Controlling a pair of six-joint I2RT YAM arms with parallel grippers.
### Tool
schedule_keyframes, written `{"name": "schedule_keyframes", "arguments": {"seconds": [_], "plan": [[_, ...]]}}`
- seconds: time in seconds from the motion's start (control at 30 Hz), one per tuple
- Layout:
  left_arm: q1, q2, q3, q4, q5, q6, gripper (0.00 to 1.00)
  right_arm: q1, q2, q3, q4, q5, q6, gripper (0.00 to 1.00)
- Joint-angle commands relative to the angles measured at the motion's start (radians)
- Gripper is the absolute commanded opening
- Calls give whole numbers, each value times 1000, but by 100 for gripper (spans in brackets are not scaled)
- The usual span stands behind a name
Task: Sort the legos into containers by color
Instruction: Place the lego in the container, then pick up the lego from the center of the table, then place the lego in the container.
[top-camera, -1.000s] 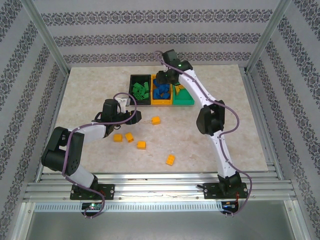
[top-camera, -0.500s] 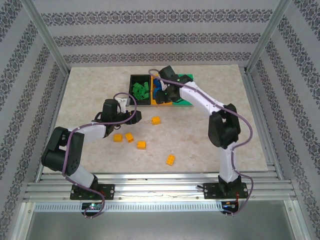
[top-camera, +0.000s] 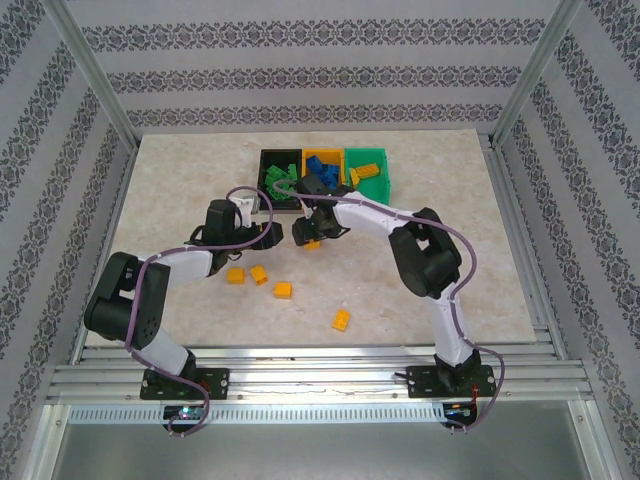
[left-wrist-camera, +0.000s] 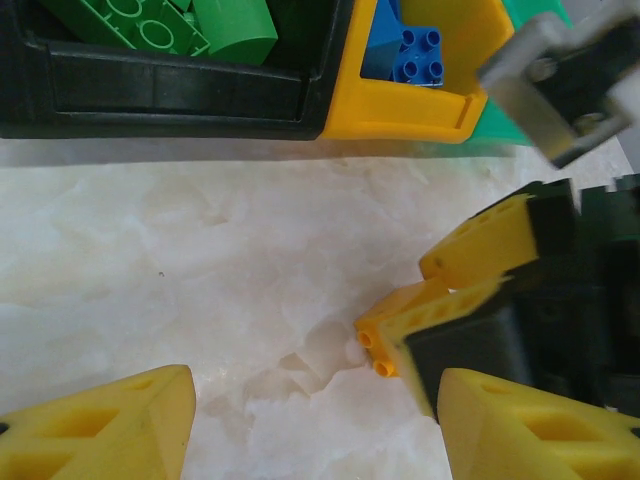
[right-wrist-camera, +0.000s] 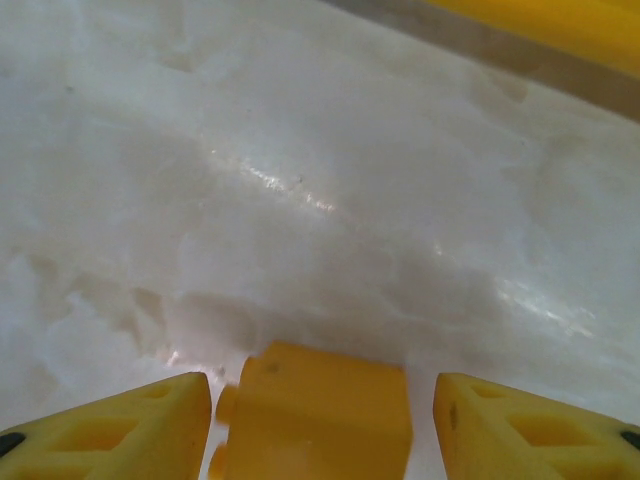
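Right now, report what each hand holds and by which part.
Nothing is held. The right hand straddles a yellow-orange brick, its fingers not yet closed on it; the left hand is open and empty.

Three small open-top rectangular plastic bins in touching row, beyond both claws.
- Black bin (top-camera: 262, 185): green studded bricks (top-camera: 280, 178) heaped inside.
- Yellow-orange bin (top-camera: 325, 153): blue studded bricks (top-camera: 325, 173) inside.
- Green bin (top-camera: 385, 175): two yellow-orange bricks (top-camera: 367, 172) inside.

Small yellow-orange studded brick (right-wrist-camera: 315, 410) flat on counter (top-camera: 180, 190), between fingers of right claw (top-camera: 308, 235), gap each side; just right of left claw (left-wrist-camera: 315, 385).

Four more yellow-orange bricks loose on counter, nearer than claws:
- pair (top-camera: 248, 274) side by side, just below left claw;
- third brick (top-camera: 283, 290) right of pair;
- fourth brick (top-camera: 341, 320) well apart from both claws.
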Motion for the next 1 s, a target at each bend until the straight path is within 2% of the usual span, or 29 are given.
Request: {"name": "schedule_keyframes", "arguments": {"seconds": [0.0,0.2,0.3,0.57,0.8,0.9,0.97], "plan": [[12,-21,-12,38,-12,-4,65,25,34,58,-10,39,15,59],[11,-37,-21,37,-34,3,65,22,8,27,-14,68,23,35],[11,-31,-17,36,-20,-2,65,-4,-62,-16,11,66,28,34],[18,-54,-31,33,-48,-11,66,-182,-221,-68,44,88,24,35],[21,-58,-40,52,-43,-22,66,-311,-157,39,70,182,-8,40],[22,-52,-41,54,-41,-22,66,-337,-75,137,36,128,-14,54],[22,-60,-36,43,-41,-17,66,-326,-67,147,35,110,-27,56]]}}
